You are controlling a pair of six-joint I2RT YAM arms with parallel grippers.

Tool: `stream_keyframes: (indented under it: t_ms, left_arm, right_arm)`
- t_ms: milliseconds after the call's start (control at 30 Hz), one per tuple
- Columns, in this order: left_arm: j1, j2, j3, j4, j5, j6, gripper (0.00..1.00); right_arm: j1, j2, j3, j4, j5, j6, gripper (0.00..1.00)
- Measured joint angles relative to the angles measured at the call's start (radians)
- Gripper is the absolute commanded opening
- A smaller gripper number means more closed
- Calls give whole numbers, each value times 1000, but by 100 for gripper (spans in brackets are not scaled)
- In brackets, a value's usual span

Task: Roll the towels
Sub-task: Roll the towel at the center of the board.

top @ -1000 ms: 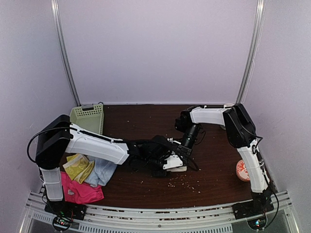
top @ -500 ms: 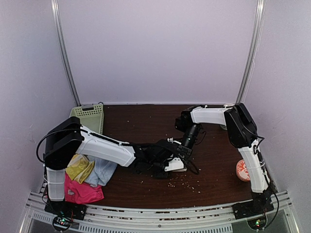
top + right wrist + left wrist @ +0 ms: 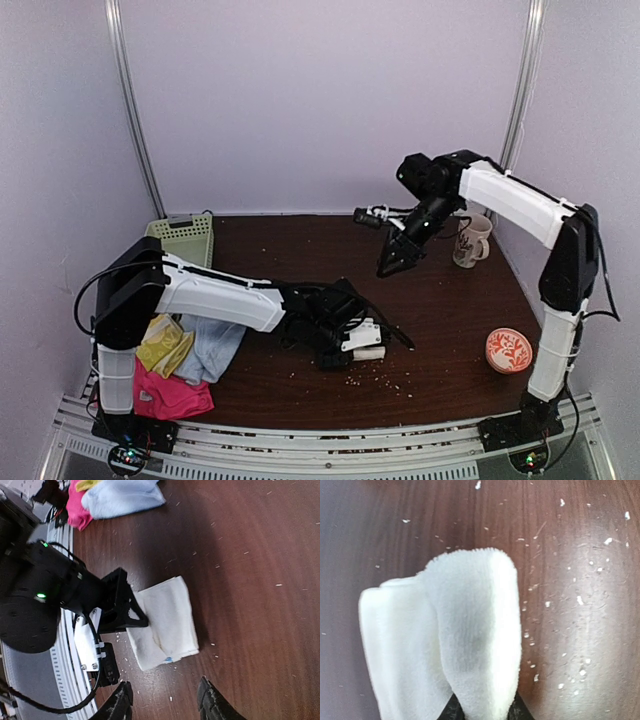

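Observation:
A cream-white towel (image 3: pixel 368 352), folded into a small thick pad, lies on the dark wooden table (image 3: pixel 300 250) near the front. My left gripper (image 3: pixel 358 343) reaches in low from the left and is shut on the towel's near fold (image 3: pixel 470 630). Only its black fingertips (image 3: pixel 451 713) show beside the cloth. My right gripper (image 3: pixel 390 264) hangs high above the table's middle, open and empty. From there it looks down on the white towel (image 3: pixel 165 622). Pale blue (image 3: pixel 212 350), yellow-green (image 3: pixel 165 345) and hot-pink (image 3: pixel 165 392) towels lie heaped at the front left.
A pale green slotted basket (image 3: pixel 182 240) stands at the back left. A white mug (image 3: pixel 470 240) sits at the back right. An orange patterned dish (image 3: pixel 510 350) lies at the front right. Pale crumbs (image 3: pixel 385 375) dot the wood around the white towel.
My right gripper let go of the white towel, opened, and rose up and back to the right. My left gripper narrowed onto the towel's fold.

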State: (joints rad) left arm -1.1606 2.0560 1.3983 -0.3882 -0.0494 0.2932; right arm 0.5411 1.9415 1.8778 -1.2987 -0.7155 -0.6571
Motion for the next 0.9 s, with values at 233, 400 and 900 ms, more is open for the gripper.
stream_keyframes:
  t_ms: [233,400,900]
  left_arm:
    - [95,97,142,-108,249,-129,20]
    - [225,173,209,-120,552,-208,21]
    - [319,256,236,-130,880,-273,23]
  right_arm:
    - [-103,-276,-29,74,-37,34,54]
    - [-27,-456,-185,97,-115,-64,55]
    - [306,-394,-759,568,397,-110,63]
